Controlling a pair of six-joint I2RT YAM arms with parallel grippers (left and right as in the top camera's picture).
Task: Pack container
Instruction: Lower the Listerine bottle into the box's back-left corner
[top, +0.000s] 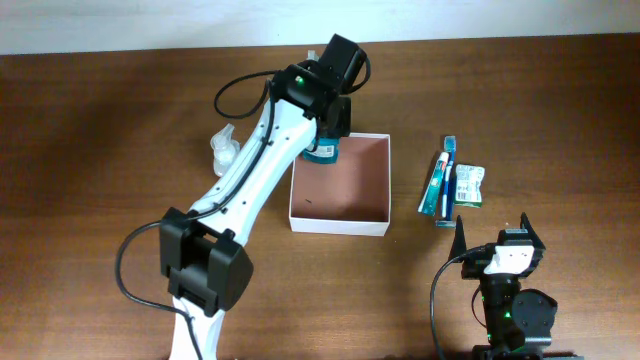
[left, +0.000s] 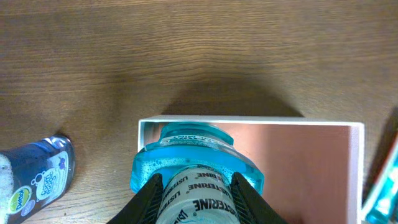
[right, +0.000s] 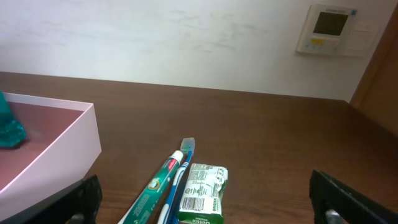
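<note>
Teal mouthwash bottle (left: 194, 163) gripped by left pincer (left: 196, 190) at corner of container (left: 311, 126) (set to go in, I judge) | right pincer (top: 497, 235) spread wide, empty, parked near toothpaste (top: 436, 185)

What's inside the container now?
A blue Listerine bottle, gripped in the left jaws, at the container's far-left corner. The rest of the visible floor is bare. The arm covers that corner, so whether the bottle touches down can't be seen.
</note>
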